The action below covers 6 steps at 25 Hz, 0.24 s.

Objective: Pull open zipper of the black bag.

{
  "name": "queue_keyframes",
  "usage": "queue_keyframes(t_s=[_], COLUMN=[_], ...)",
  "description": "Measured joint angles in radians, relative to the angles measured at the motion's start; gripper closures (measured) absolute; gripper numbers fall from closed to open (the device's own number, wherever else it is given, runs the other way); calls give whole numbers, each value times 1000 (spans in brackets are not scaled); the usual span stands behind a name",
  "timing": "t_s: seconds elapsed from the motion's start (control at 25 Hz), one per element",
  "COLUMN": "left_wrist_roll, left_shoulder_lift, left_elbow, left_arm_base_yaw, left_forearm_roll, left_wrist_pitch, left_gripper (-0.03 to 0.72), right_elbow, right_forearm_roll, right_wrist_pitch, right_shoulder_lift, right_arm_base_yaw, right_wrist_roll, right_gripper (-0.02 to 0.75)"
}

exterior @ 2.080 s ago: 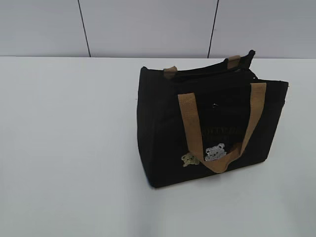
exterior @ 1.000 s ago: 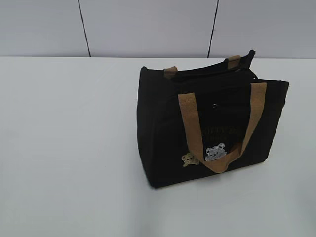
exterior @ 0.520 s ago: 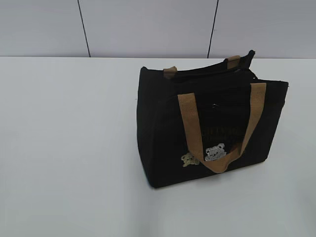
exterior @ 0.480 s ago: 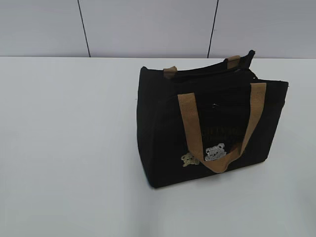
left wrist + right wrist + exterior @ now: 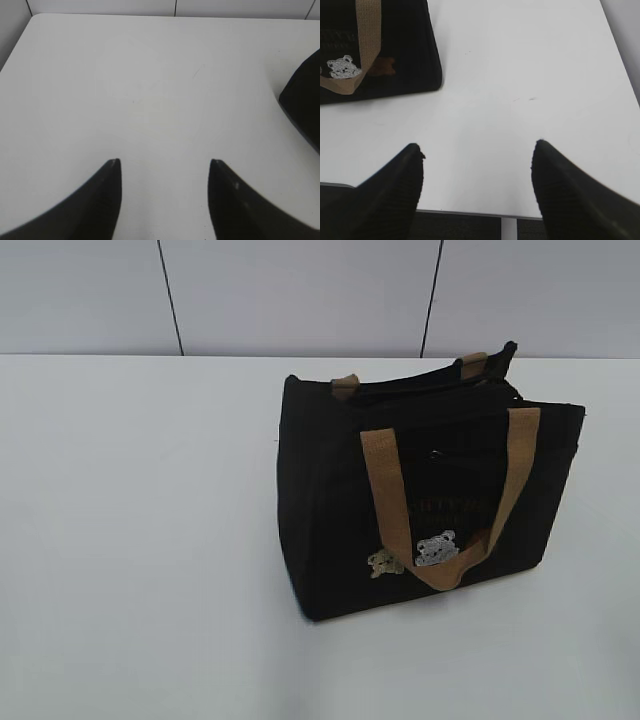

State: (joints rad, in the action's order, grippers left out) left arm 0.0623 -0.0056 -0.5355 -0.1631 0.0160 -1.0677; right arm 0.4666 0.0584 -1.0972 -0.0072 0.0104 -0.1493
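Left gripper [image 5: 165, 167] hangs over bare white table [image 5: 140, 540], jaws apart, nothing btw them; black bag [image 5: 305, 110] only at far right edge of its view. The bag stands upright, right of centre, tan handle [image 5: 388, 500] across its front. Zipper [image 5: 440, 390] runs along top edge; the pull I cannot find. Right gripper [image 5: 477, 150] also spread & empty, bag well apart, up-left. Risk: jaws catch a handle instead of the pull, or the light bag slides when pulled w/o bracing.

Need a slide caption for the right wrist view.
Open right gripper hovering over the white table, clear of the black bag with its bear patch at upper left.
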Motion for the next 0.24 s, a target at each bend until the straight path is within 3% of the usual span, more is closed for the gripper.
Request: queue_keyframes(t_s=[0.24], left_wrist_roll=[0], left_shoulder_lift=[0], left_elbow=[0], left_arm_base_yaw=[0], left_forearm_roll=[0], left_wrist_pitch=[0], left_gripper=[272], right_elbow=[0], right_forearm_roll=[0], right_wrist_pitch=[1], right_shoulder_lift=[0], right_arm_base_yaw=[0], right_wrist_roll=[-2], right_gripper=[223])
